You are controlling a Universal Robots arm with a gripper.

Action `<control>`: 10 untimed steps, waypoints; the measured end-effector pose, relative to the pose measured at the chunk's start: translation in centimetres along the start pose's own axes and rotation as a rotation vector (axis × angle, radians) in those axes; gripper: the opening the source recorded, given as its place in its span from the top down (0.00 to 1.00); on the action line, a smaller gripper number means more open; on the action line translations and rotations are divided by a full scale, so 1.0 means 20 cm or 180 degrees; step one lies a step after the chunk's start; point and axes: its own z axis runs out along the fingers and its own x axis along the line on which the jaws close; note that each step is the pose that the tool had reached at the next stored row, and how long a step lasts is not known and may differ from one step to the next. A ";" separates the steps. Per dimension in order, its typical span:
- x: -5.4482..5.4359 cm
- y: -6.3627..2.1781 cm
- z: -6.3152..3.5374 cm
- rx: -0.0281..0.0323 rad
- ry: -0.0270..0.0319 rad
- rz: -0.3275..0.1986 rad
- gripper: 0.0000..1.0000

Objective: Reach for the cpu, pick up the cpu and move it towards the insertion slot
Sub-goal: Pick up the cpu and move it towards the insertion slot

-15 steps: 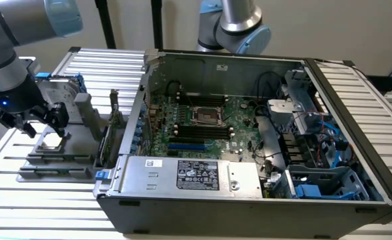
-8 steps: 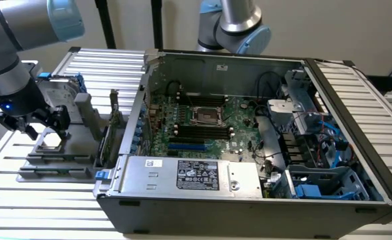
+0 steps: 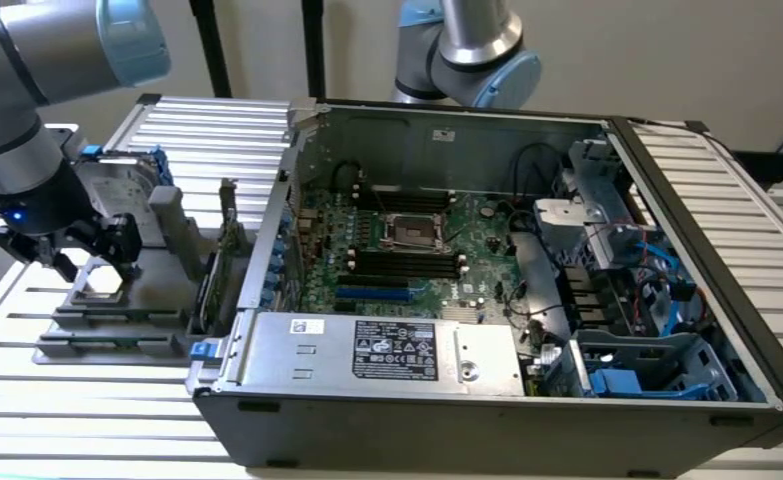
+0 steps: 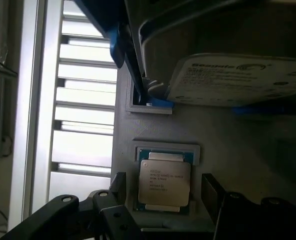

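Observation:
The cpu, a small square chip with a silver top and pale rim, lies flat in a recess of the grey fixture. My gripper is open, with one black finger on each side of the chip and a gap between each finger and the chip. In the exterior view my gripper hangs low over the grey fixture at the exterior view's left, outside the computer case. The insertion slot, a shiny square frame with a dark centre, sits on the green board inside the case.
A silver hard drive with blue brackets stands upright on the fixture just beyond the chip, also seen as the hard drive. The open computer case has a raised wall between fixture and board. A second robot arm stands behind the case.

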 end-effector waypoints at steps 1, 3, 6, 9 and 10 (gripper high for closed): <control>0.00 0.000 0.002 0.0000 -0.0001 0.0010 0.29; 0.00 0.000 0.007 0.0001 -0.0002 0.0032 0.29; 0.00 -0.001 0.012 0.0002 -0.0002 0.0052 0.29; 0.00 -0.001 0.019 0.0004 -0.0002 0.0077 0.29; 0.00 -0.001 0.022 0.0004 -0.0002 0.0085 0.29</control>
